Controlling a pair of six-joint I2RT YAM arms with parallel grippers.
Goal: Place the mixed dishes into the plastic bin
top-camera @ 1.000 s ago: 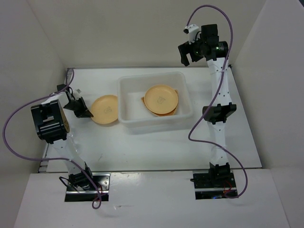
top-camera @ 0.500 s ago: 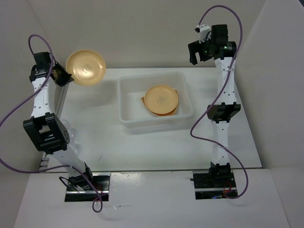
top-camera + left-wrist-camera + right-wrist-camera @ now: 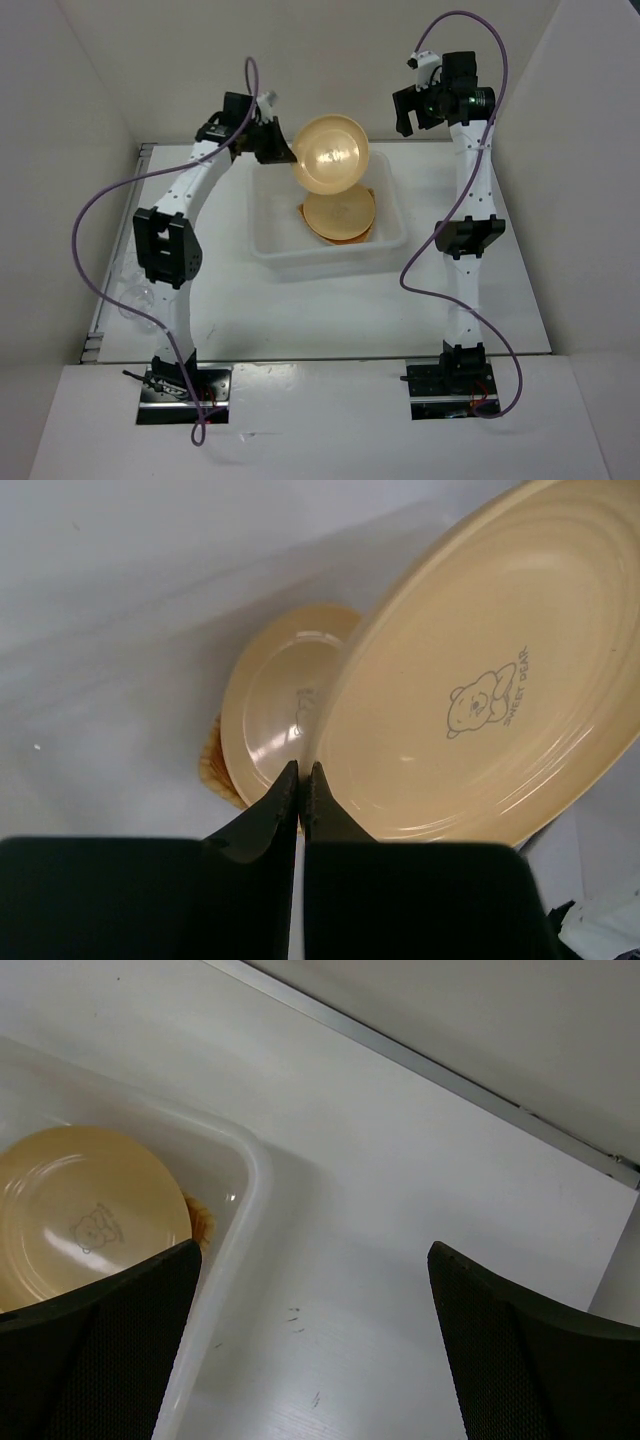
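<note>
The left end effector [image 3: 276, 148] is up over the far left corner of the bin [image 3: 268, 243], its fingers pressed together and pinching the held plate [image 3: 331, 153] by the rim. That plate sticks out to the right of the fingers. It is tilted steeply, its hollow face turned up toward the top camera, and it hangs in the air above the far half of the bin. From the left wrist, the left end effector [image 3: 301, 780] shows two dark fingertips shut tight at the near edge of the held plate [image 3: 480, 680]. A small bear print and lettering show on the plate's face.

Down below, the lower plate [image 3: 340, 216] lies flat inside the bin, right of centre. It sits on the basket [image 3: 302, 211], whose woven brown edge peeks out at the left. The left wrist view shows the same stack: the lower plate [image 3: 268, 712] just beyond the fingertips, with a strip of basket [image 3: 212, 776] under its rim. The held plate overlaps the lower one from above, with no contact visible between them.

Over on the other side, the right end effector [image 3: 414, 106] is raised high beyond the bin's far right corner, jaws spread wide, nothing between them. Its own camera looks down between the fingers of the right end effector [image 3: 312, 1250] onto bare desk [image 3: 400, 1160], well apart from the dishes. At the left of that view are the bin's rounded corner [image 3: 252, 1175], the lower plate [image 3: 85, 1210] and a bit of basket [image 3: 200, 1222].
</note>
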